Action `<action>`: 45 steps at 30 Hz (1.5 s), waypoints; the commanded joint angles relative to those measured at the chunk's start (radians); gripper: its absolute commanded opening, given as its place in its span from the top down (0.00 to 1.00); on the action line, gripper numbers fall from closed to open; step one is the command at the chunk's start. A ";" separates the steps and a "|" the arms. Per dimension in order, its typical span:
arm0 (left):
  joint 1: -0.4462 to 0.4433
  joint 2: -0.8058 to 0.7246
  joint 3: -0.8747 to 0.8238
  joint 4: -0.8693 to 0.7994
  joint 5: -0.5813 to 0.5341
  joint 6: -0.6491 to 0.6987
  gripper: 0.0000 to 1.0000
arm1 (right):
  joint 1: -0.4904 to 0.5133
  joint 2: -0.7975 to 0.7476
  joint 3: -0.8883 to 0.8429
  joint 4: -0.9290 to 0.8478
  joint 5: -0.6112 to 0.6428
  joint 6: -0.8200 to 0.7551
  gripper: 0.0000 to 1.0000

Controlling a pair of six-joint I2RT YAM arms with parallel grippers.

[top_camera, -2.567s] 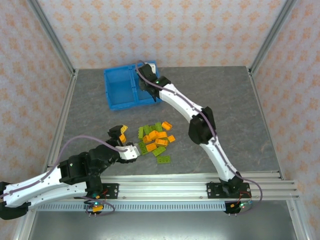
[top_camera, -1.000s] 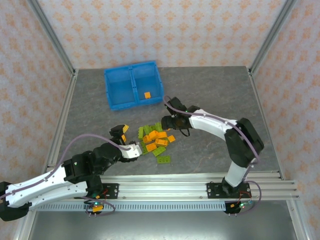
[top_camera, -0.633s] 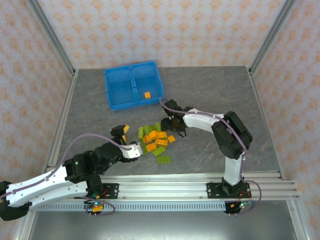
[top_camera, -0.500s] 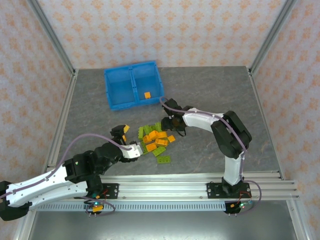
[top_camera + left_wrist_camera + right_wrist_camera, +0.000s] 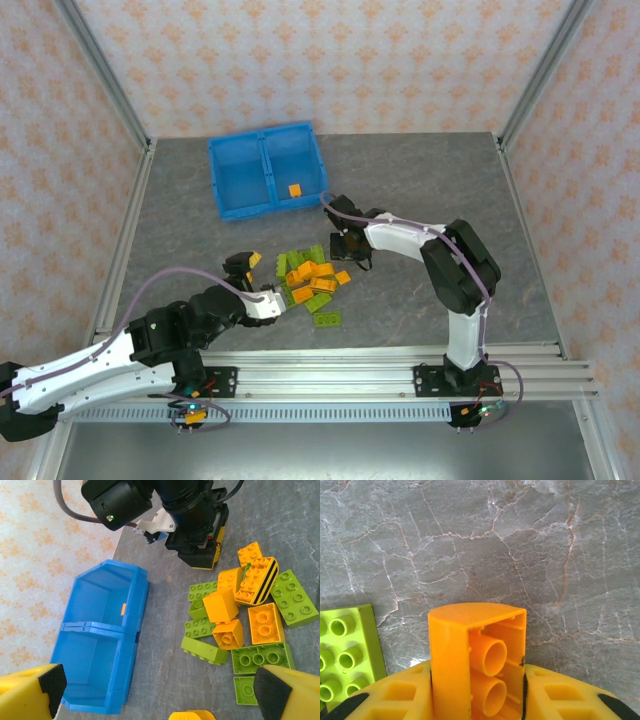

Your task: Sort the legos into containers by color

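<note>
The right hand (image 5: 350, 246) pinches an orange brick (image 5: 451, 655) at the edge of the pile (image 5: 314, 279), with bare tabletop (image 5: 520, 540) beyond. The left hand (image 5: 157, 690) hovers spread nearby.

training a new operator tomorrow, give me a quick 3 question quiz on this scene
1. True or false: the left gripper is open.
2. What does the right gripper hold? A green brick, B orange brick, C nothing.
3. How many bricks lie in the tray?
Key: 1 true; 2 B; 3 one.
</note>
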 commanded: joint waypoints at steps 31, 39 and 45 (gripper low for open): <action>0.027 0.047 0.054 0.021 -0.318 -0.085 0.00 | 0.045 0.444 0.978 -0.069 0.186 -0.116 0.64; 0.046 0.027 0.058 0.051 -0.317 -0.115 0.00 | 0.034 0.589 1.134 -0.120 0.171 -0.117 0.60; 0.062 0.038 0.067 0.053 -0.324 -0.159 0.00 | 0.034 0.588 1.187 -0.177 0.176 -0.096 0.48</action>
